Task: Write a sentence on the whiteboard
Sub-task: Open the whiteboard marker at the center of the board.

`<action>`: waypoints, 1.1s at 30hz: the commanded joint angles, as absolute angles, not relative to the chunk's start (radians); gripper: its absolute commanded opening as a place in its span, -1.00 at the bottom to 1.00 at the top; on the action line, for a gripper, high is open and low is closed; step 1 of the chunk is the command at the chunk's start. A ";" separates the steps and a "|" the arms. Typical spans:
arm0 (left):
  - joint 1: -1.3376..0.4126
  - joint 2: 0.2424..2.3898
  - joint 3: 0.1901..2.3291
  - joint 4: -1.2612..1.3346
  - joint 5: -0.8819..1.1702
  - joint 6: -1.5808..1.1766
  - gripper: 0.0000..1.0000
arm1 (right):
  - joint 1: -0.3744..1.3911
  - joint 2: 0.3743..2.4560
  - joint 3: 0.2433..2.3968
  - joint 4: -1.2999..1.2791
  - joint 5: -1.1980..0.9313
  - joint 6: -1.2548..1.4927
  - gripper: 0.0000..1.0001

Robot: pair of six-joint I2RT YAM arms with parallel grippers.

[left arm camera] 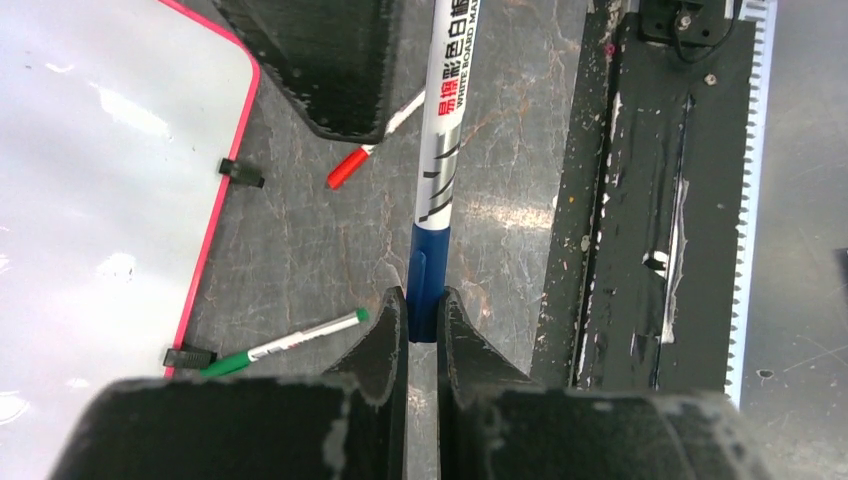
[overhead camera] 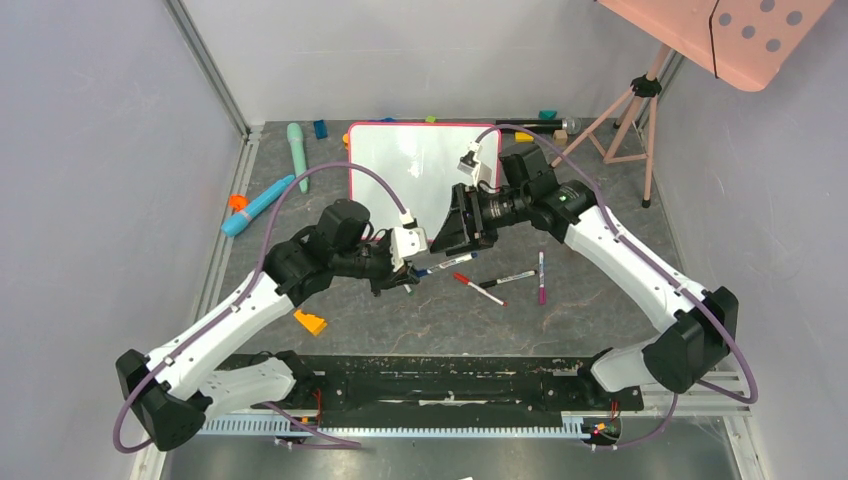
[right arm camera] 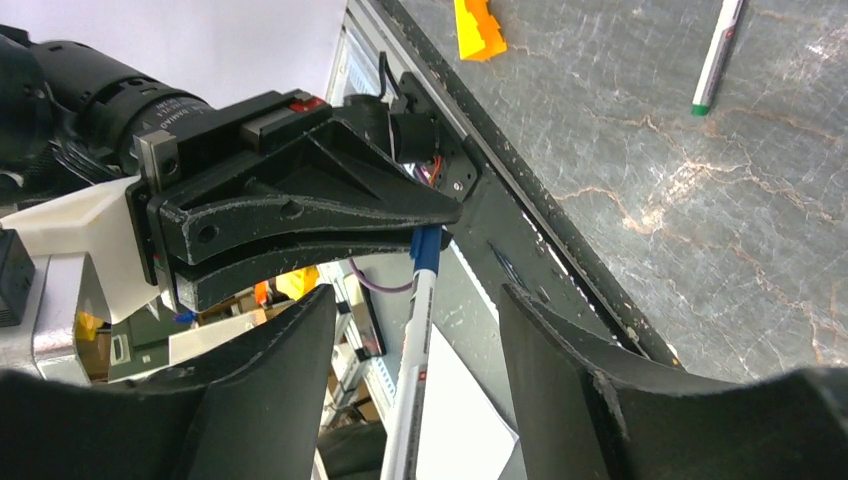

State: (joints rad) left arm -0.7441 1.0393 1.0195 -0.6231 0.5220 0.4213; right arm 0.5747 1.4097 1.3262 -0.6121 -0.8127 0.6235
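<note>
Left claw (left arm camera: pixel 424 310) is clenched on the blue cap (left arm camera: pixel 427 285) of a whiteboard marker (left arm camera: pixel 440 130). The barrel runs straight out ahead of it past the right claw (right arm camera: pixel 418 300). The right claw is released: its fingers (right arm camera: pixel 300 340) are open, not yet around the barrel and not touching it. The whiteboard (overhead camera: pixel 400 170) lies flat just beyond the right claw, to the left claw's forward-left, and no writing shows on it. So nothing is written; this looks like the uncapping step. What's left is to close on the barrel, pull the cap, carry the tip to the board and write everything. A green marker (left arm camera: pixel 285 343) lies just left of the left claw and a red marker (overhead camera: pixel 478 289) is further ahead on the same side.
</note>
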 commanded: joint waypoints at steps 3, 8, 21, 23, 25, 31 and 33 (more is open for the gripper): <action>-0.748 1.064 1.081 -0.678 0.477 0.509 -0.96 | 0.603 1.447 1.409 -0.778 -0.802 0.503 0.29; -0.749 1.077 1.089 -0.678 0.480 0.532 -0.96 | 0.618 1.450 1.389 -0.795 -0.812 0.486 0.17; -0.749 1.100 1.095 -0.671 0.490 0.522 -0.96 | 0.635 1.450 1.366 -0.742 -0.827 0.528 -0.51; -0.749 1.100 1.095 -0.670 0.489 0.517 -0.96 | 0.635 1.448 1.361 -0.736 -0.830 0.534 -0.48; -0.749 1.101 1.094 -0.668 0.488 0.510 -0.96 | 0.635 1.447 1.359 -0.728 -0.831 0.538 -0.27; -0.749 1.088 1.080 -0.634 0.507 0.485 -0.96 | 0.637 1.440 1.342 -0.694 -0.833 0.559 -0.35; -0.749 1.093 1.081 -0.629 0.505 0.475 -0.96 | 0.639 1.440 1.339 -0.695 -0.832 0.559 -0.36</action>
State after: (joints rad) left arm -0.7441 1.1011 1.0546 -0.6746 0.4900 0.4950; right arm 0.6312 1.4563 1.3491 -0.7406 -0.8139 0.5461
